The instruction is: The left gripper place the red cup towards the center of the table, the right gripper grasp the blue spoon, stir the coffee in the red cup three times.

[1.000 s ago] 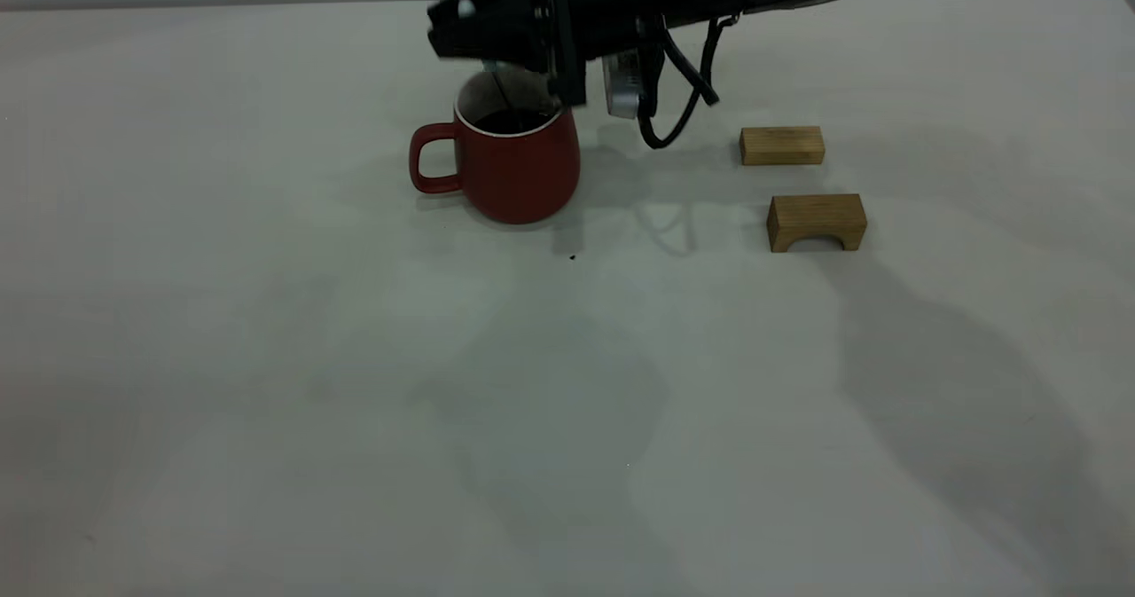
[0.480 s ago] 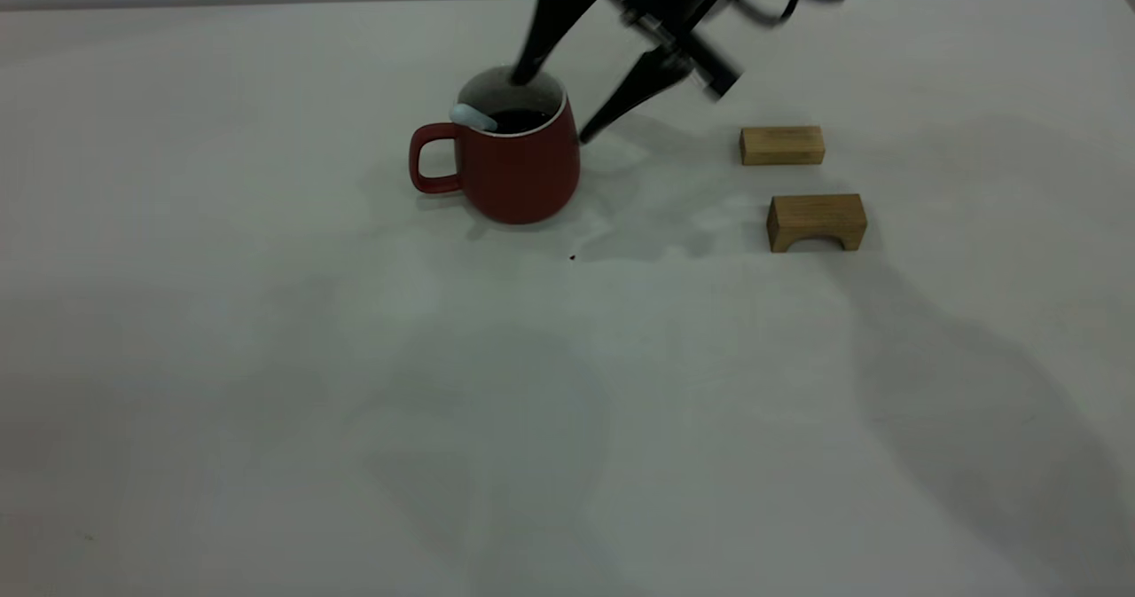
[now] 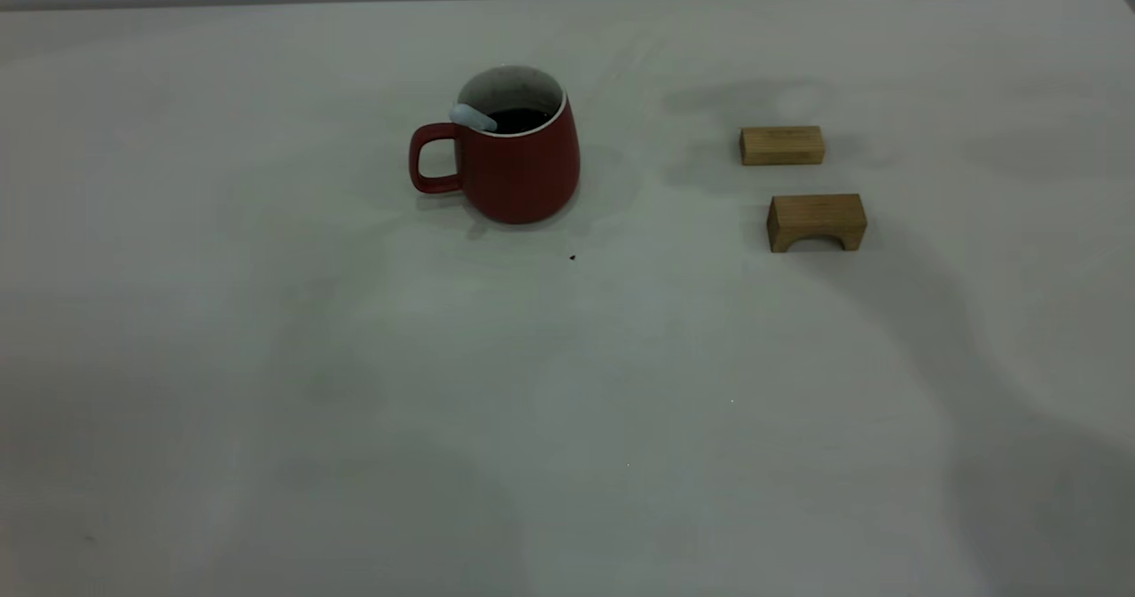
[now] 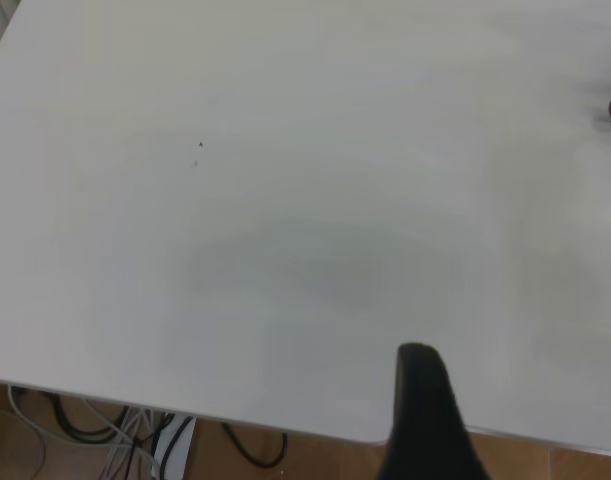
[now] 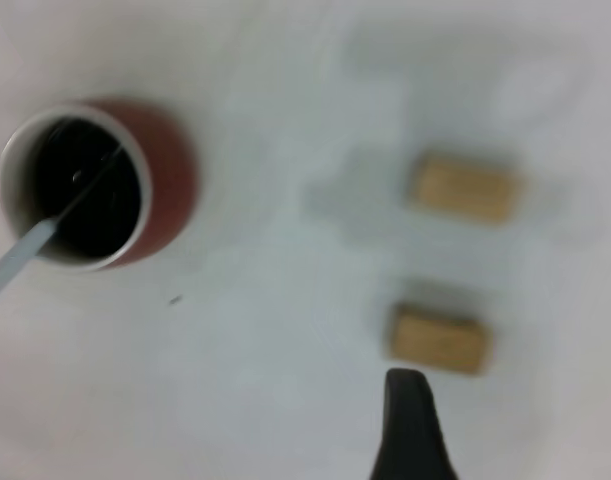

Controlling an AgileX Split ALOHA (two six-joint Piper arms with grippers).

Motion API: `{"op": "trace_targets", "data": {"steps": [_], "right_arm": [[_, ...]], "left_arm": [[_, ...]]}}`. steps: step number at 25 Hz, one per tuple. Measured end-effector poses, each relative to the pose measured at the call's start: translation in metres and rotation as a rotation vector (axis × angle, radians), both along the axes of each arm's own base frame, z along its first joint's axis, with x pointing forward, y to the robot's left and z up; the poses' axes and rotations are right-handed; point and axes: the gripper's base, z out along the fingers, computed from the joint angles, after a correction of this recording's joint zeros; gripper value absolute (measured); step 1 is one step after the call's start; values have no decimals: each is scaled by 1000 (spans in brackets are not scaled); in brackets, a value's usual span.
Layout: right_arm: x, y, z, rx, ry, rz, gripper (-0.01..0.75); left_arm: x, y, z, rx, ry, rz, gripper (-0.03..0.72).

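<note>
We see the arched wooden block [image 3: 817, 222] nearest, the flat block [image 3: 782, 145] behind it. Left of them on the table [image 3: 567, 402] stands the red cup [image 3: 514, 158]; the blue spoon [image 3: 473, 118] leans in its coffee [image 3: 519, 120]. We cannot tell whether either gripper is open or closed.

Dark red cup [image 3: 519, 171], pale blue spoon [image 3: 472, 118], tan wooden blocks [image 3: 782, 145], off-white table [image 3: 567, 384]

Lab-like test bench: bare off-white table [image 3: 567, 420], loose cables [image 4: 105, 430] beneath.
</note>
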Motion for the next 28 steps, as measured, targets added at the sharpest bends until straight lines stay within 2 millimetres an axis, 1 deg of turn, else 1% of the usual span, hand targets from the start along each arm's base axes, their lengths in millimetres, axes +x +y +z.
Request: {"op": "trace_targets", "data": {"steps": [3,4,7,9,11,12,14,15,17,21,23,28], "right_arm": [[-19,-15,52,-63,-135,22,580],[-26,-19,67,-79,-170,26,580],[-53,-33,116,-95,-294,24,580],[-73,-41,142,-82,-354,26,580],[-100,-50,162,-85,-397,47,580],[-112,-54,165,-92,-398,60,580],[-143,-66,174,-101,-414,75,580],[-156,-70,171,-106,-403,77,580],[-188,-81,171,-98,-404,79,580],[-243,-98,152,-77,-369,87,580],[-269,-106,138,-77,-353,90,580],[-337,-130,110,-55,-397,72,580]], "left_arm": [[0,0,0,0,0,0,551],[0,0,0,0,0,0,551],[0,0,0,0,0,0,551],[0,0,0,0,0,0,551],[0,0,0,0,0,0,551],[0,0,0,0,0,0,551],[0,0,0,0,0,0,551],[0,0,0,0,0,0,551],[0,0,0,0,0,0,551],[0,0,0,0,0,0,551],[0,0,0,0,0,0,551],[0,0,0,0,0,0,551]]}}
